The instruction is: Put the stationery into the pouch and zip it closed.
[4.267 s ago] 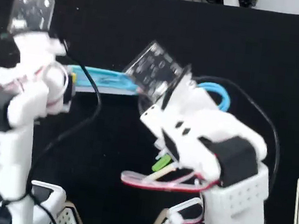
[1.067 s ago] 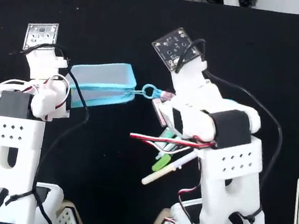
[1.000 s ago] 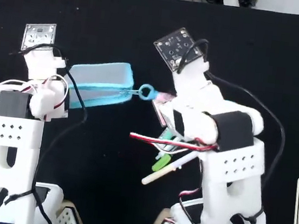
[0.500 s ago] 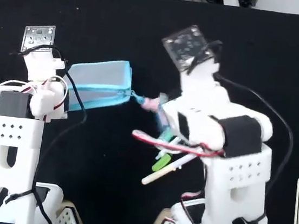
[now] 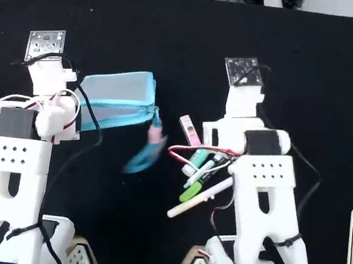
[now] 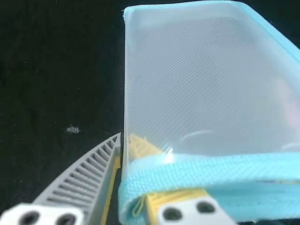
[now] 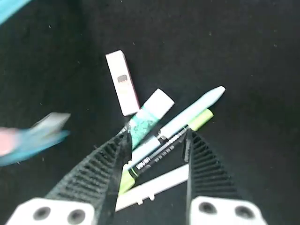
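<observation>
Left wrist view shows the left hand (image 6: 125, 145) clamped on one short end of the pouch (image 6: 201, 84). From the high view that hand sits at the left and the pouch appears raised off the black surface (image 5: 325, 73), its long axis running left to right. Zip tape runs along the pouch's near edge, and the blue pull tag (image 5: 145, 154) hangs blurred from the right-hand corner; whether the zip is open cannot be told. Right of the tag, apart from the pouch, the stationery lies on the surface: a pink eraser (image 5: 190, 130) farthest, then a bundle of pens (image 5: 200, 172) touching one another, their long axes slanting from near-left to far-right. Right wrist view has the right hand (image 7: 157, 136) above that bundle, fingers spread apart and gripping nothing, with the green-capped marker (image 7: 164, 152) and pale blue pen (image 7: 187, 116) lying in the gap. On this reading the right arm is much the nearer to the pens, and anything picked would have to travel left to the pouch's right end, where the pull hangs
</observation>
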Robot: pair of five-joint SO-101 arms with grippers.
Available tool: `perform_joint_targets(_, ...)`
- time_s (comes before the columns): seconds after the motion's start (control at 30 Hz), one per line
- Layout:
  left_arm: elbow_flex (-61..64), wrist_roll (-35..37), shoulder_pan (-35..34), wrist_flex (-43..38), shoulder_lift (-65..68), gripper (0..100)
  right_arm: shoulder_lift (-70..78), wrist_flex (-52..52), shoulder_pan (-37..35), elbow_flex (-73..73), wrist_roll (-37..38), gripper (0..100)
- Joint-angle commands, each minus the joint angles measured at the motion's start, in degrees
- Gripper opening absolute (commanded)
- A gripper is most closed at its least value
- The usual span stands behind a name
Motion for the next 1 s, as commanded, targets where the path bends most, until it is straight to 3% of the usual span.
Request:
perform_joint_targets(0.0,0.7,0.9,-1.5,-0.4,0.1,3,0.2,-6.2,-2.5,1.6,-0.6,16.6)
perform_joint_targets(0.17,0.7,0.7,-1.9,0.0,0.1,3,0.5,-8.7,-4.0,3.0,-0.6,16.6)
perform_joint_targets(0.33,0.0,0.9,-9.8,-0.4,0.0,3,4.8,-10.4,-4.0,1.7,-0.6,16.6)
perform_joint_targets(0.47,-0.4,0.9,-12.1,-0.4,0.0,3,11.9,-15.6,-4.0,1.2,-0.6,16.6)
perform_joint_targets(0.6,-0.4,0.9,-12.1,-0.4,0.0,3,19.2,-20.3,-4.6,0.8,-0.6,16.6)
perform_joint_targets(0.8,-0.2,0.9,-12.1,-0.4,0.0,3,23.8,-19.1,-9.8,-3.6,-0.5,16.6)
perform_joint_targets(0.97,0.0,0.9,-12.1,-0.4,0.0,3,28.6,-22.2,-10.4,-6.8,4.7,16.5)
